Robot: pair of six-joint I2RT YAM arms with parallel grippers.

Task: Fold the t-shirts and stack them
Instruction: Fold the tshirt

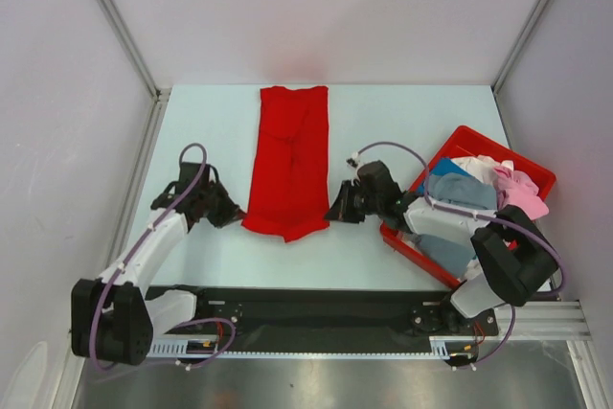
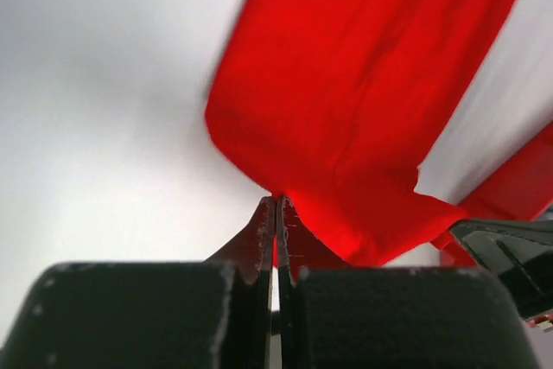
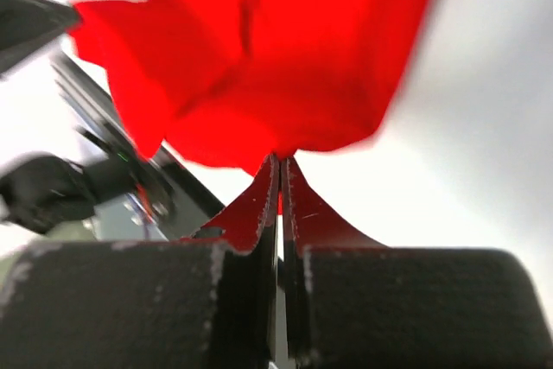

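A large bright red t-shirt point(image 1: 289, 160) lies as a long narrow strip down the middle of the table. My left gripper point(image 1: 235, 215) is at its near left corner and my right gripper point(image 1: 335, 210) at its near right corner. In the left wrist view the jaws point(image 2: 276, 200) are pressed together with a thin edge of the red cloth point(image 2: 363, 84) pinched at their tips. The right wrist view shows the same: the gripper point(image 3: 281, 160) is shut on the hem of the red t-shirt point(image 3: 285, 49).
A red plastic bin point(image 1: 471, 133) stands at the right, partly under the right arm. It holds crumpled grey-blue point(image 1: 465, 193), pink point(image 1: 522, 189), white point(image 1: 479, 168) and blue point(image 1: 442, 168) t-shirts. A black rail point(image 1: 316, 308) runs along the near edge.
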